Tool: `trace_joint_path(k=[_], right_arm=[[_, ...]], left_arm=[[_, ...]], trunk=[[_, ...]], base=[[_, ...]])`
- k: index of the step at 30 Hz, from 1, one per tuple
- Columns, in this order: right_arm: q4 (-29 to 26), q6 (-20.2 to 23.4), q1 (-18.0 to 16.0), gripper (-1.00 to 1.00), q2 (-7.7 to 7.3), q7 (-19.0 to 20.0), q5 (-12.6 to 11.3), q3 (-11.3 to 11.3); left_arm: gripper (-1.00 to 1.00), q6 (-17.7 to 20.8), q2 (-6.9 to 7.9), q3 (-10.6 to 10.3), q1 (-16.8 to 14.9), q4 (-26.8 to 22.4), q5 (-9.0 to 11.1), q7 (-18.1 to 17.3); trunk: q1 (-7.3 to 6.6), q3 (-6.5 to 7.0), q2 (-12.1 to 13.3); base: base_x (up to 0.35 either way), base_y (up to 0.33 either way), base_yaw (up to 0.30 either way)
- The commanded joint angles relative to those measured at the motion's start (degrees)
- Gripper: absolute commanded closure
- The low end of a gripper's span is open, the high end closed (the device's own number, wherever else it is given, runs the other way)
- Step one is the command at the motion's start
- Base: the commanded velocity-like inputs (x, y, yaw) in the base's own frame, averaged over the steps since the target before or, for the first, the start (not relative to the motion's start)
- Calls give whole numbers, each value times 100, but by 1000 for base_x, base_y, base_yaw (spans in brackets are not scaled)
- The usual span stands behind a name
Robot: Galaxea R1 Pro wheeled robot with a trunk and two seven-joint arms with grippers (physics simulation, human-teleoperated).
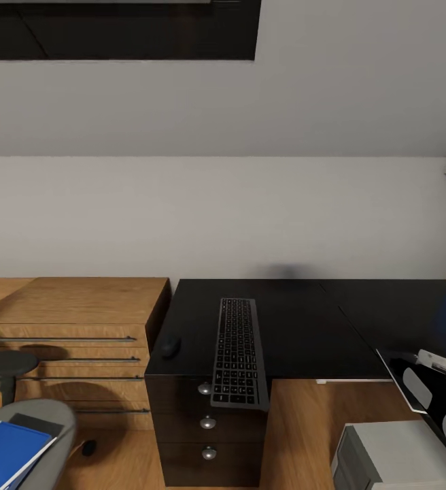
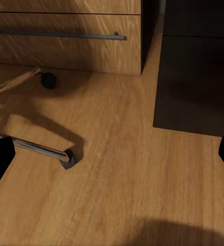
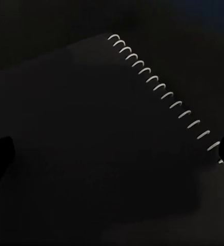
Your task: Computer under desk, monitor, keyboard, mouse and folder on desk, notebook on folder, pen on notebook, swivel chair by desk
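Directly under my open right gripper (image 3: 114, 154) a spiral notebook (image 3: 91, 118) is lying; my left gripper (image 2: 112, 154), also open, is hovering over floor (image 2: 117, 174). Keyboard (image 1: 237, 352) is overhanging the desk's (image 1: 298, 320) front edge.

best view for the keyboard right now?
Head view. The keyboard lies whole on the black desk, lengthwise away from the camera, its near end overhanging the drawer front, the mouse to its left. The left wrist view looks at wood floor and a chair leg; the right wrist view at a spiral-bound notebook.
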Motion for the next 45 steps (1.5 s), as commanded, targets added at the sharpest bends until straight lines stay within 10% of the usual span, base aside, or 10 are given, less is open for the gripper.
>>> trace_joint_path(k=[1,45], right_arm=[[227,31,5,-100,2,-5,-118,16],[-199,-49,5,-100,2,-21,-99,-2]], left_arm=[[-100,-12,-1,-51,-5,3,32,29],[-100,-12,-1,-50,-5,7,31,38]], trunk=[[0,-7,-2],[-505,406,920]], base=[[0,0,0],[0,0,0]])
